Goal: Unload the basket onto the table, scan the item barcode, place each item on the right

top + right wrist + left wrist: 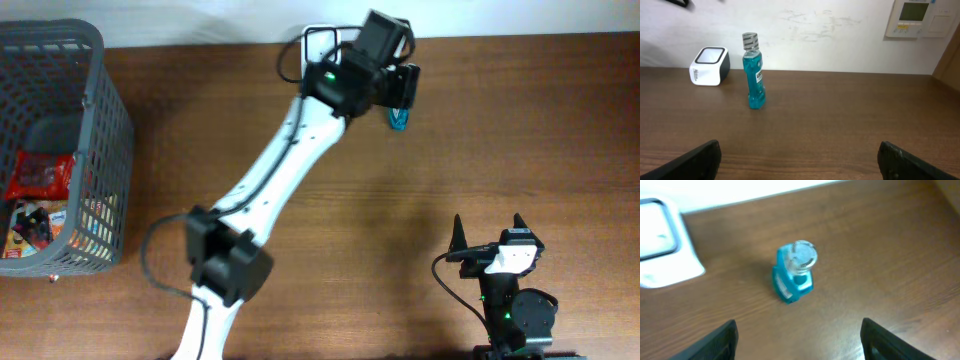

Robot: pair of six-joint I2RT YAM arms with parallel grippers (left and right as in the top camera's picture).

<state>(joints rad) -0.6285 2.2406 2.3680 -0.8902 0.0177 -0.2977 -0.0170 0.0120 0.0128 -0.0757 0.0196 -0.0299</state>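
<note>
The item, a clear blue bottle (754, 75) with a silver cap, stands upright on the wooden table at the back. Beside it to the left sits the white barcode scanner (710, 66). From above, the bottle (795, 275) appears ahead of my left gripper (797, 345), which hovers over it, open and apart from it, with nothing between its fingers. In the overhead view the left gripper (400, 95) covers most of the bottle (400, 121), and the arm hides part of the scanner (320, 40). My right gripper (490, 235) rests open near the front right, holding nothing.
A grey mesh basket (100, 110) with several packaged goods stands at the far left. The left arm stretches diagonally across the table's middle. A wall panel (917, 17) hangs behind the table at the right.
</note>
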